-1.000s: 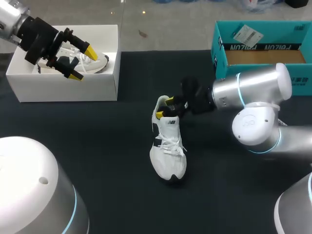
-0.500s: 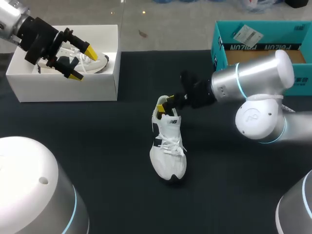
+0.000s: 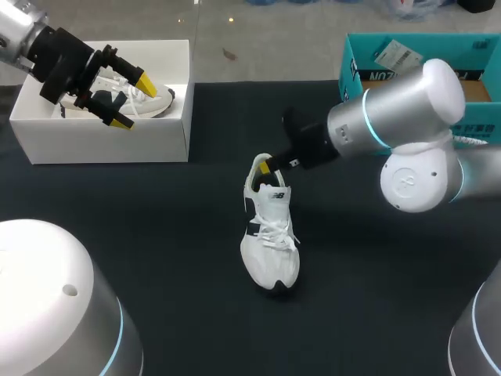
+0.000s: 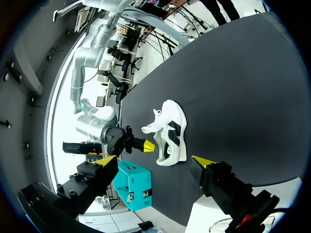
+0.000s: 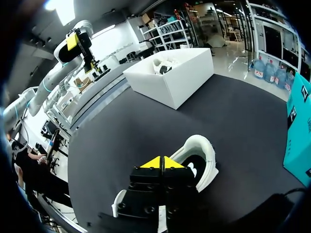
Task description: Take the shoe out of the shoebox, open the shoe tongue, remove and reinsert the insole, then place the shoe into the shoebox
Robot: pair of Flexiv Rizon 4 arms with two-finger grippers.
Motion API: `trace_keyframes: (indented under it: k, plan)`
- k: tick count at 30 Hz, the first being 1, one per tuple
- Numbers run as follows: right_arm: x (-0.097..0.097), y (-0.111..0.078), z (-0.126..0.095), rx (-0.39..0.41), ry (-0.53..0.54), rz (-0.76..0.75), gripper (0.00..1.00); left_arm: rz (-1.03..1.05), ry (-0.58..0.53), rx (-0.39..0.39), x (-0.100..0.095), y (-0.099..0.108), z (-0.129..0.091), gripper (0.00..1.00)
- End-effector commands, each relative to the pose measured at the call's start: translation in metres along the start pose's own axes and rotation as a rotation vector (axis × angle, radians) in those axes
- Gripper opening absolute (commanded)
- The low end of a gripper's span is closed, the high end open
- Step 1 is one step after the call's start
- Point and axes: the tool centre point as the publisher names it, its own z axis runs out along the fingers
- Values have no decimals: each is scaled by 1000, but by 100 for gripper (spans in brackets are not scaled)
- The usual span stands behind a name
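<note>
At 7 o'clock, nearest, a white arm housing [image 3: 55,298] bulges over the counter [image 3: 180,227], whose black top shows wide at 6 o'clock and on either side of the shoe [image 3: 270,239].

The shoe lies about mid-counter, sole down, toe to 6 o'clock and heel to 12. At its heel opening, 12 o'clock of the shoe, sits the right tool [image 3: 266,166]. Its yellow tips are pressed together, and the right wrist view shows nothing between them. The right arm [image 3: 407,133] stretches in from 3 o'clock and overhangs the counter on that side.

Farther off at 10 o'clock, the white box [image 3: 102,141] stands at the far-left edge with a second shoe [image 3: 160,100] inside. The left tool [image 3: 131,100] hangs above it, fingers spread and holding nothing. At 2 o'clock, by the far-right edge, the teal box [image 3: 356,94] stands open, partly behind the right arm.
</note>
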Motion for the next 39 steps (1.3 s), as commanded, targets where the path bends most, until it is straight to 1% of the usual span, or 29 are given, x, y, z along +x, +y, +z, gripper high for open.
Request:
trace_keyframes:
  k: [1,2,3,4,5,6,7,10,11,12,13,14,27,29,34,39]
  plan:
    - [2,2,1,11,-35,1,0,0,4,1,0,0,0,100]
    - [2,1,4,48,-127,92,0,0,4,1,0,0,0,100]
    - [0,0,6,56,-179,149,0,0,4,1,0,0,0,100]
    - [-2,0,8,93,-258,180,0,0,4,1,0,0,0,100]
    - [-5,-1,10,91,-317,214,0,0,4,1,0,0,0,100]
    - [-8,-3,10,105,-331,266,0,0,4,1,0,0,0,100]
    - [-11,-5,11,117,-371,318,0,0,4,1,0,0,0,100]
    - [-15,-10,9,133,-453,378,0,0,4,1,0,0,0,100]
    - [-16,-12,9,138,-474,386,0,0,4,1,0,0,0,100]
    - [-18,-13,9,161,-514,393,0,0,4,1,0,0,0,100]
    - [-20,-14,9,163,-543,405,0,0,4,1,0,0,0,100]
    - [-20,-14,7,194,-571,367,0,0,4,1,0,0,0,100]
    - [-20,-14,7,194,-571,367,0,0,4,1,0,0,0,100]
    - [-24,-19,17,204,-567,391,0,0,4,1,0,0,0,100]
    - [-35,-29,31,218,-580,433,0,0,4,1,0,0,0,100]
    - [-36,-38,42,230,-582,432,0,0,4,1,0,0,0,100]
